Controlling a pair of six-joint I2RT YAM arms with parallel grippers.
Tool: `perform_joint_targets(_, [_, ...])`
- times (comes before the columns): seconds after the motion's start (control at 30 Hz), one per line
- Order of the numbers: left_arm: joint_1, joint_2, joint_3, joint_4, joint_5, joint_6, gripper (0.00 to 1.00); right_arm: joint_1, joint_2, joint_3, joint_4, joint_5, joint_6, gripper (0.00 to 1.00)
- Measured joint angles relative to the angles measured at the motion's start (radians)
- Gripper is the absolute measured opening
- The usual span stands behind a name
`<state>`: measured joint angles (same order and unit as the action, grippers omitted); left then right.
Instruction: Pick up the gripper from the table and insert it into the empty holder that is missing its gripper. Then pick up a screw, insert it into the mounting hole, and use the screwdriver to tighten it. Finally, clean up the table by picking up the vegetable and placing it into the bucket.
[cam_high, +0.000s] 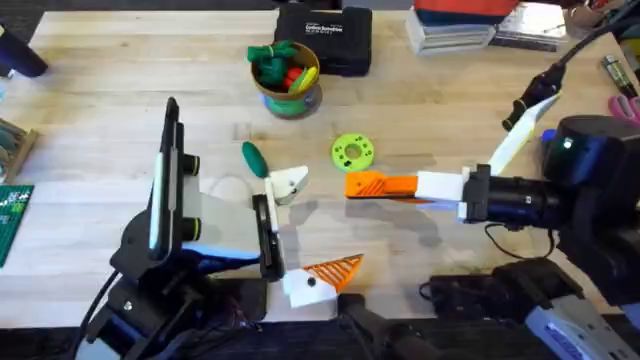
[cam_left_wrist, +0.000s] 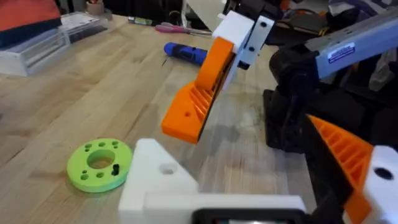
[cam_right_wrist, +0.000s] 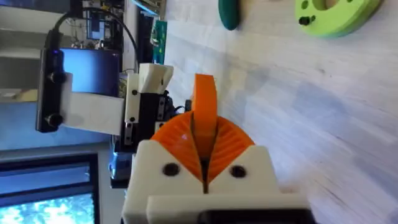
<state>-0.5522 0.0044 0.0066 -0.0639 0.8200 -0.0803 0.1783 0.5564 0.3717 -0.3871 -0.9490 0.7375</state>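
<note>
Right gripper (cam_high: 352, 185) pinches the orange gripper wedge (cam_right_wrist: 204, 115): light, stiff, ribbed; left gripper's (cam_high: 300, 230) fingers spread, awaiting it.

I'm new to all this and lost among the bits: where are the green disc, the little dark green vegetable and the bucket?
green disc (cam_high: 352, 152), overhead view, on its flat top face.
vegetable (cam_high: 253, 158), overhead view, mid-body.
bucket (cam_high: 290, 103), overhead view, on its front wall.

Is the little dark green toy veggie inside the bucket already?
No, the dark green oblong toy vegetable lies on the wooden table, apart from the tan-rimmed bucket.
</note>
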Motion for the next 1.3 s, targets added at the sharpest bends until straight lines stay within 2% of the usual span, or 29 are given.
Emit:
perform_joint_targets(0.3, [0.0,0.0,0.0,0.0,0.0,0.0,0.987,0.0,0.001,-0.008,0.027,-0.017,0.11,0.014])
perform_joint_targets(0.47, [0.0,0.0,0.0,0.0,0.0,0.0,0.986,0.005,0.044,-0.008,0.076,-0.016,0.155,0.014])
perform_joint_targets(0.67, [0.0,0.0,0.0,0.0,0.0,0.0,0.986,0.08,0.153,-0.009,0.267,-0.022,0.2,0.014])
perform_joint_targets(0.83, [0.0,0.0,0.0,0.0,0.0,0.0,0.985,0.133,0.258,-0.009,0.449,-0.085,0.218,0.014])
perform_joint_targets(1.1, [0.0,0.0,0.0,0.0,0.0,0.0,0.985,0.142,0.407,-0.009,0.528,-0.198,0.235,0.014])
perform_joint_targets(1.3, [0.0,0.0,0.0,0.0,-0.003,0.0,0.985,0.142,0.462,-0.009,0.64,-0.244,0.272,0.014])
